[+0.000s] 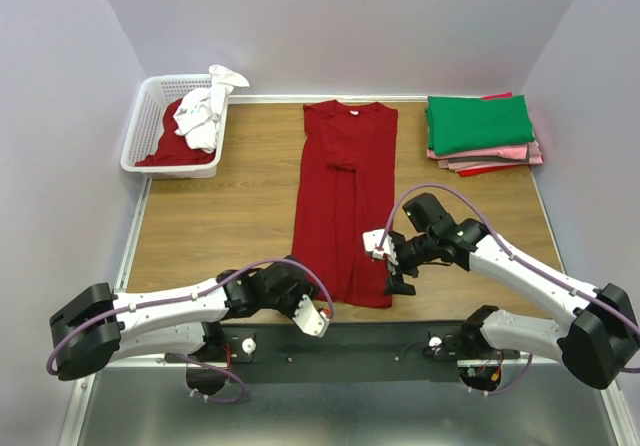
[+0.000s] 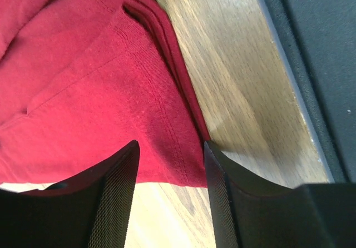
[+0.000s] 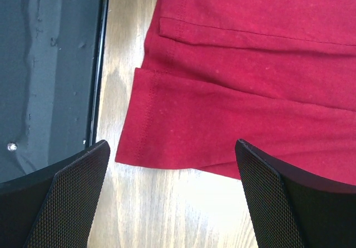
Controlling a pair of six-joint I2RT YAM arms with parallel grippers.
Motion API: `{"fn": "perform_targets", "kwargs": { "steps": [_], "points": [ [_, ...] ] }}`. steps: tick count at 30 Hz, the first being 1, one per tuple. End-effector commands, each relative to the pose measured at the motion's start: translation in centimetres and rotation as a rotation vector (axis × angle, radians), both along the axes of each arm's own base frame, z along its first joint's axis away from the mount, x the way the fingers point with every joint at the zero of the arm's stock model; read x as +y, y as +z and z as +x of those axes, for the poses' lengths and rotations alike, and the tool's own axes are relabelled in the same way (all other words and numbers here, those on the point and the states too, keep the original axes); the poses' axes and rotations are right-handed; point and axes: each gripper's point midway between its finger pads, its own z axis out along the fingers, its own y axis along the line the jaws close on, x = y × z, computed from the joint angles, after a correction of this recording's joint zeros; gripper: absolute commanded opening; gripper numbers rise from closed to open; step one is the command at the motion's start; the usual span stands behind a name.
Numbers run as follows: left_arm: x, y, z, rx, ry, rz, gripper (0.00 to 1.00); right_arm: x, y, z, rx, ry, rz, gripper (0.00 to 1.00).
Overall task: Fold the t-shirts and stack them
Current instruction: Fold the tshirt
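Two open grippers flank the near hem of the dark red t-shirt (image 1: 345,201), lying lengthwise in the middle: left gripper (image 2: 170,145) at its left corner, right gripper (image 3: 172,143) at its right. Pinch all layers squarely before lifting.

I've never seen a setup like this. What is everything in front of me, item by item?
dark red t-shirt: one, dark red, folded lengthwise, laid down the middle of the table.
folded t-shirts: one stack, green on top with pink and red beneath, far right corner; exact count unclear.
basket: one, white plastic lattice, far left corner.
white t-shirt: one, white, crumpled over the basket's rim.
red t-shirt: one, red, lying in the basket.
table: one, wood-coloured, under everything.
left gripper: one, black fingers apart, at the dark red t-shirt's near left hem corner.
right gripper: one, black fingers wide open, at its near right hem corner.
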Motion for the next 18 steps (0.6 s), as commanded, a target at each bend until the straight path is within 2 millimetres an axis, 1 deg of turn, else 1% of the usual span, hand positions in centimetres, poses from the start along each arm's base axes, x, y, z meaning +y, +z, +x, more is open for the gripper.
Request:
{"fn": "perform_targets", "kwargs": {
  "steps": [1, 3, 8, 12, 15, 16, 17, 18],
  "points": [
    [0.0, 0.3, 1.1, -0.041, 0.024, 0.006, 0.55, -0.2, -0.5, -0.4, -0.028, 0.019, -0.008, 1.0],
    [0.0, 0.3, 1.3, -0.045, 0.028, 0.01, 0.5, -0.3, -0.8, -0.5, -0.038, 0.027, -0.023, 1.0],
    [0.1, 0.3, 2.0, -0.058, 0.049, 0.014, 0.42, -1.1, -2.0, -0.4, -0.068, 0.022, -0.085, 1.0],
    [0.1, 0.3, 2.2, -0.06, 0.059, 0.017, 0.35, -0.9, -2.3, -1.1, -0.061, 0.047, -0.091, 1.0],
    [0.0, 0.3, 2.2, -0.06, 0.053, 0.02, 0.23, -0.6, -2.8, -1.9, -0.044, 0.076, -0.108, 1.0],
    [-0.1, 0.4, 2.3, -0.061, 0.057, 0.016, 0.09, -0.5, -2.9, -2.0, -0.044, 0.081, -0.111, 1.0],
    [-0.2, 0.5, 2.3, -0.062, 0.056, 0.011, 0.05, -0.3, -3.3, -2.3, -0.035, 0.095, -0.126, 1.0],
    [-0.2, 0.5, 2.3, -0.057, 0.06, 0.012, 0.03, -0.2, -3.4, -2.4, -0.032, 0.095, -0.131, 1.0]
  ]
}}
